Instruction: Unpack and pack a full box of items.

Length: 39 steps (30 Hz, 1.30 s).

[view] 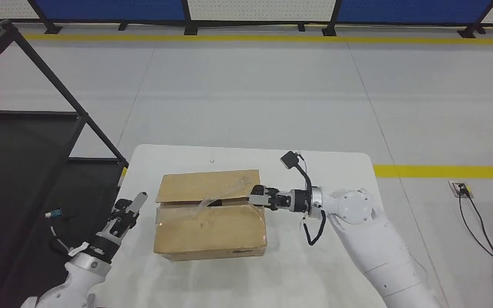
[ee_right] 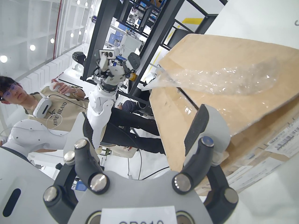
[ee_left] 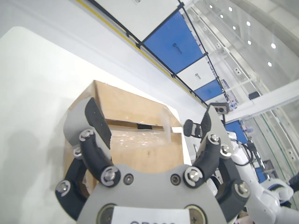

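A brown cardboard box [view: 208, 227] lies in the middle of the white table [view: 331, 262], flaps down, with a narrow dark gap along the top seam. A strip of clear tape [view: 209, 202] is partly peeled and sticks up from the seam; this tape [ee_right: 222, 80] spreads across the far flap. My right gripper [view: 256, 198] is at the box's right end at seam height, open, one finger [ee_right: 201, 127] against the flap edge of the box [ee_right: 233, 117]. My left gripper [ee_left: 151, 122] is open beside the left end of the box [ee_left: 144, 150], a little apart from it.
A black metal frame [view: 77, 138] stands off the table's left side. Bare tabletop lies right of the box and along its far edge. Beyond is open floor with a yellow line [view: 431, 171].
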{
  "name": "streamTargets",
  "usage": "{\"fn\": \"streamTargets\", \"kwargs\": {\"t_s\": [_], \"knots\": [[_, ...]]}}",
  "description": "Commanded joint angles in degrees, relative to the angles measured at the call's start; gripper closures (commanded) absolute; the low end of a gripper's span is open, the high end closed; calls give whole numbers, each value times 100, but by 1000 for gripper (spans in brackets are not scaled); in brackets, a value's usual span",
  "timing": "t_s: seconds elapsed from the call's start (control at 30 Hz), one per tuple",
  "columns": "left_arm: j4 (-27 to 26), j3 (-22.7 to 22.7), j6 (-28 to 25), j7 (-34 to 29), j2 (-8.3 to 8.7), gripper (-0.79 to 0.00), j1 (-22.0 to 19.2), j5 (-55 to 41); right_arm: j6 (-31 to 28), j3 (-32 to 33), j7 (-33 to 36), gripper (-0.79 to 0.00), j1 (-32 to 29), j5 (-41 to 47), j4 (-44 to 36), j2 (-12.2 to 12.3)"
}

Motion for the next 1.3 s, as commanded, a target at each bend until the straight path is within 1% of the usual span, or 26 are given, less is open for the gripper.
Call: {"fn": "streamTargets", "kwargs": {"t_s": [0.0,0.1,0.2,0.3,0.4,0.53,0.63,0.9,0.93,0.97,1.0,1.1,1.13,1.17,1.27], "knots": [[159,-39,130,-76,10,-785,-37,-35,165,-22,-254,-785,105,-201,64,-8],[271,-8,186,-80,12,-785,-41,-51,422,-164,-747,-785,238,-598,-5,-51],[324,-23,82,-128,16,-785,-8,-178,1006,-290,-1290,-785,496,-1208,108,-89],[334,-58,-9,-129,18,-785,43,-290,1303,-498,-1466,-785,806,-1591,289,-153],[319,-107,-104,-158,24,-785,101,-383,1275,-636,-1357,-785,1144,-1732,674,-206],[298,-158,-187,-182,34,-785,172,-418,1247,-875,-1012,-785,1546,-1664,1245,-318],[306,-181,-224,-195,39,-785,194,-468,1197,-1078,-973,-785,1787,-1648,1690,-429],[319,-167,-316,-253,56,-785,201,-496,634,-1422,-1006,-782,2209,-1453,2681,-707],[320,-164,-328,-252,57,-785,204,-504,589,-1469,-962,-686,2253,-1458,2770,-739],[320,-163,-334,-249,59,-785,207,-508,541,-1500,-940,-468,2291,-1439,2857,-770],[318,-164,-338,-250,61,-785,210,-507,498,-1534,-934,-391,2328,-1443,2934,-798],[317,-166,-347,-253,67,-785,217,-507,384,-1636,-857,-379,2423,-1464,3131,-880],[316,-168,-355,-246,68,-785,217,-508,374,-1672,-858,-345,2455,-1495,3184,-906],[320,-168,-354,-235,69,-785,218,-516,363,-1708,-854,-329,2480,-1518,3229,-933],[319,-169,-347,-225,74,-785,221,-509,323,-1789,-832,-311,2546,-1559,3351,-1005]]}}
